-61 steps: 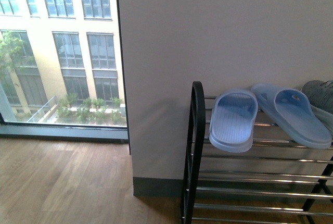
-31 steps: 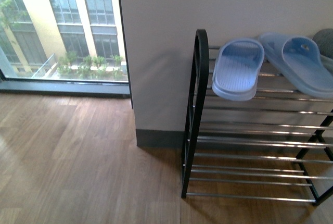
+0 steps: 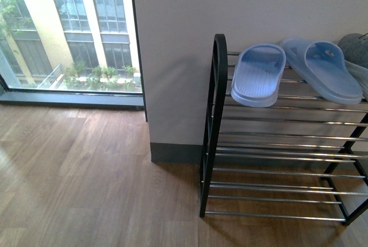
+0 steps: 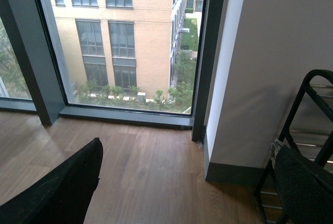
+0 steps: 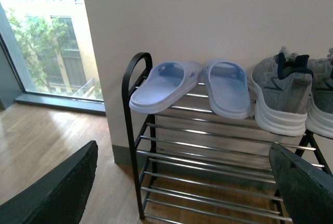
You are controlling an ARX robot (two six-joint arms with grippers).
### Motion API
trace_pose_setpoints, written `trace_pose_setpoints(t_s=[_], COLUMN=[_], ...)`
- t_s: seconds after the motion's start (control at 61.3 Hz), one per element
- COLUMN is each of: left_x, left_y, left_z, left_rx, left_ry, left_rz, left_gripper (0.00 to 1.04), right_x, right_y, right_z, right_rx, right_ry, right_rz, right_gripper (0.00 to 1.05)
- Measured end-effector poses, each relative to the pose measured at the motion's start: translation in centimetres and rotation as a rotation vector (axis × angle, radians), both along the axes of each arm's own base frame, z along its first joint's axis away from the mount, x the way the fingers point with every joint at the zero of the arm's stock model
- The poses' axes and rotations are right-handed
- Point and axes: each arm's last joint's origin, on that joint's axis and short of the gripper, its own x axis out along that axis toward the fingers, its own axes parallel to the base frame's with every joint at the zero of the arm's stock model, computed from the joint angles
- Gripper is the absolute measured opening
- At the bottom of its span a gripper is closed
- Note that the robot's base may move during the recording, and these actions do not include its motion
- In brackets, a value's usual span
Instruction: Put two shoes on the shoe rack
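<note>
Two grey sneakers (image 5: pixel 291 96) sit side by side on the top tier of the shoe rack (image 5: pixel 134 146), beside two blue slippers (image 5: pixel 200 86). Both the left gripper (image 4: pixel 182 193) and right gripper (image 5: pixel 182 193) hang empty, fingers wide apart.

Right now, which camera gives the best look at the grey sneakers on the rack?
The right wrist view: one grey sneaker sits whole on the shoe rack top tier beside the blue slippers, the second cut off at the edge. The front view catches only a grey sliver. The left wrist view shows none.
</note>
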Motion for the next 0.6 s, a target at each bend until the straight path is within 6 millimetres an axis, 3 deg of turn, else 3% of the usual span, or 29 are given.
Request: trace_pose_setpoints(t_s=[0.604], left_x=[0.00], left_y=[0.00], left_z=[0.00], left_rx=[0.001], left_ry=[0.000], left_rz=[0.000], left_gripper=[0.95], right_x=[0.00], right_y=[0.00], right_z=[-0.02], right_rx=[0.000], right_ry=[0.002], right_rz=[0.000], right_gripper=[0.95])
